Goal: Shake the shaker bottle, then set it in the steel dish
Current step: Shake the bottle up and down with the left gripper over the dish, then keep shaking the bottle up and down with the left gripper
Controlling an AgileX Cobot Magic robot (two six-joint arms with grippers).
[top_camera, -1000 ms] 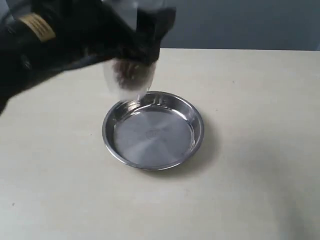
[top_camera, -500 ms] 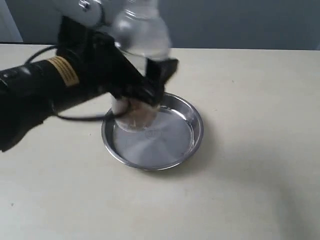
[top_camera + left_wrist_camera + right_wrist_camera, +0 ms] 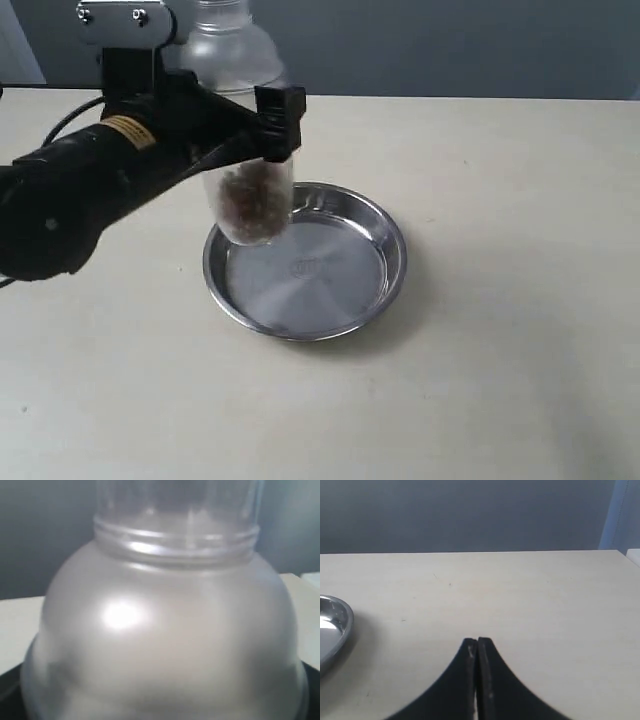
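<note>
Your left gripper (image 3: 250, 138) clamps the shaker bottle (image 3: 247, 203) around its middle and holds it upright over the steel dish (image 3: 388, 250), above the rim on the side nearest that arm. Brown bits fill its clear lower half. Its base is clear of the dish. Your right gripper (image 3: 477, 645) hangs beside the dish over bare table (image 3: 545, 595), jaws pressed together, empty.

Looks like a robot lab: plain cream table (image 3: 520, 400) against a grey wall (image 3: 460, 45).
</note>
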